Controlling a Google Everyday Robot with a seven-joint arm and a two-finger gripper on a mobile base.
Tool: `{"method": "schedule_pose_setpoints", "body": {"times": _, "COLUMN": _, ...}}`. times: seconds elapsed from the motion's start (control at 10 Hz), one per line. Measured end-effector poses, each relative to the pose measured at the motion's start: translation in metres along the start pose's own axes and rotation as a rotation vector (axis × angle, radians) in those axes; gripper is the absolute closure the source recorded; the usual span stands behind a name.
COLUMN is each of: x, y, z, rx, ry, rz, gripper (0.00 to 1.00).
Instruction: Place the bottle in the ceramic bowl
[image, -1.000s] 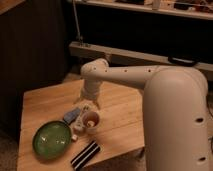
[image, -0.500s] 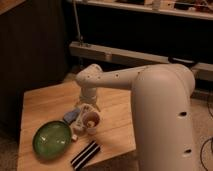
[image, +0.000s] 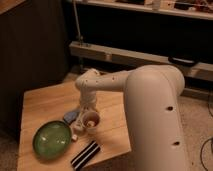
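The ceramic bowl (image: 52, 139) is a wide, glossy green dish at the front left of the wooden table (image: 45, 102). A slim white bottle (image: 76, 133) lies just off the bowl's right rim, next to a tan round cup (image: 91, 120). My gripper (image: 84, 116) hangs from the white arm (image: 150, 100), low over the table. It is right at the cup and just above the bottle. The wrist hides much of the bottle, and I cannot tell whether the gripper touches it.
A small blue block (image: 69, 116) lies left of the gripper, behind the bowl. A black, white-striped flat object (image: 85, 154) lies at the table's front edge. A dark cabinet stands to the left, and a shelf rail (image: 125, 55) runs behind the table.
The arm's large links have shifted slightly to the left. The gripper has come down by the cup and bottle. The bowl, cup and block have not moved.
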Motion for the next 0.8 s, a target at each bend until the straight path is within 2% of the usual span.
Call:
{"method": "schedule_pose_setpoints", "body": {"times": 0.3, "x": 0.004, "y": 0.003, "z": -0.006, "rx": -0.007, "ry": -0.027, "rz": 0.033, "gripper": 0.71}}
{"method": "schedule_pose_setpoints", "body": {"times": 0.5, "x": 0.014, "y": 0.009, "z": -0.022, "rx": -0.032, "ry": -0.025, "rz": 0.102, "gripper": 0.92}}
{"method": "schedule_pose_setpoints", "body": {"times": 0.6, "x": 0.018, "y": 0.012, "z": -0.034, "rx": -0.038, "ry": -0.019, "rz": 0.124, "gripper": 0.98}}
{"method": "schedule_pose_setpoints", "body": {"times": 0.8, "x": 0.026, "y": 0.016, "z": -0.062, "rx": -0.020, "ry": -0.029, "rz": 0.153, "gripper": 1.00}}
